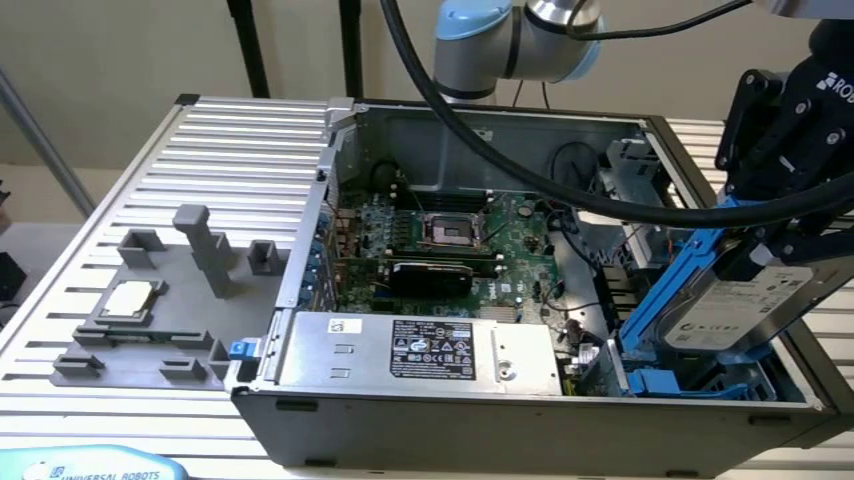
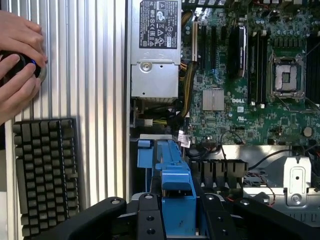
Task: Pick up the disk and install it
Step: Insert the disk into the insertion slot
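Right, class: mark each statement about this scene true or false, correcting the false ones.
1. The gripper is shut on the disk, gripping its blue carrier. True.
2. The disk lies flat on the table. False: it is held tilted over the open case, at the exterior view's right.
3. A small square chip sits on the grey fixture outside the case. True.
4. The case is closed. False: it is open and the motherboard shows.
5. A hand rests on the keyboard. False: the hand is on a round black device beside the keyboard.
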Available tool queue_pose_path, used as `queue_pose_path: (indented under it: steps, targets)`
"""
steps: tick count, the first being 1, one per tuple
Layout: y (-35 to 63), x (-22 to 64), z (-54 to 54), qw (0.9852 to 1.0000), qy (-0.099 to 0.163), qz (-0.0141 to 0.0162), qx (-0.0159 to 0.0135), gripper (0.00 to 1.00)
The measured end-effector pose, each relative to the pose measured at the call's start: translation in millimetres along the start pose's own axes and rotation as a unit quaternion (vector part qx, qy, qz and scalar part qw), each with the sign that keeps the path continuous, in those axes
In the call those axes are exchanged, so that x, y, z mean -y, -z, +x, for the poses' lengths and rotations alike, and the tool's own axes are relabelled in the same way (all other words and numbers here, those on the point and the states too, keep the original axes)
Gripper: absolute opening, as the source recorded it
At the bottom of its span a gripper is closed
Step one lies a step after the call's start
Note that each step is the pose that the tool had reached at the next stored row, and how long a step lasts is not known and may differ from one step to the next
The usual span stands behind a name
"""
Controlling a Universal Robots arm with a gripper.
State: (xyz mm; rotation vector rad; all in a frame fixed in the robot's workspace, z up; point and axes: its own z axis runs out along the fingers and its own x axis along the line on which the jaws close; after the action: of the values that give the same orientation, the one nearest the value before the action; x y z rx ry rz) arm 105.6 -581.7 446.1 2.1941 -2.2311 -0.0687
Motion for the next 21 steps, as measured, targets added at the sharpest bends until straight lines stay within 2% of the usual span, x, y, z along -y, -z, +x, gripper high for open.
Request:
queue_pose_path:
  steps: [21]
  targets:
    - [-13.3, 3.0, 0.3, 1.0000, -0.007, -0.0003, -0.0004, 0.33]
